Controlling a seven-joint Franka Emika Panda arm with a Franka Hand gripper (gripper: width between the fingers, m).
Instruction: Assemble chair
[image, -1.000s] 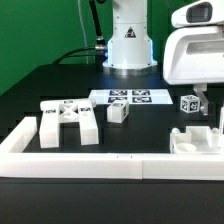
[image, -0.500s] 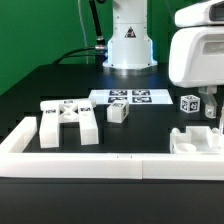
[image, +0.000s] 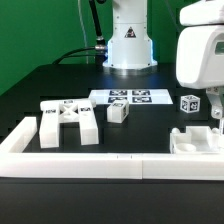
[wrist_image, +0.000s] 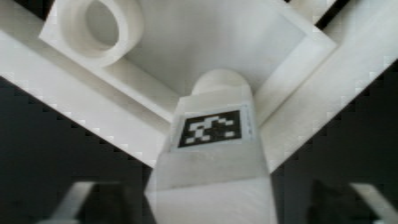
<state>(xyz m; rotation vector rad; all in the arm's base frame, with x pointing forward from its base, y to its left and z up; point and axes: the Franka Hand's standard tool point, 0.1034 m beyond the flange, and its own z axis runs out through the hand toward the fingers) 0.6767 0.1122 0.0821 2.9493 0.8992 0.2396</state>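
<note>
The chair parts lie spread on the black table. A cross-braced frame (image: 70, 122) lies at the exterior view's left, with a small white block (image: 118, 112) beside it. A tagged block (image: 188, 102) stands at the right, and another white frame part (image: 195, 141) lies in front of it. My gripper (image: 213, 108) hangs over that right-hand part. In the wrist view a white leg piece with a tag (wrist_image: 214, 135) lies on the right-hand part, between my spread fingers (wrist_image: 79, 203). The gripper (wrist_image: 214, 208) is open and straddles the leg without touching it.
The marker board (image: 131, 97) lies flat in front of the robot base (image: 130, 50). A long white border wall (image: 100, 163) runs along the front and turns back at the left corner (image: 20, 135).
The gripper has turned in place, over the right-hand frame part. The parts have not moved.
</note>
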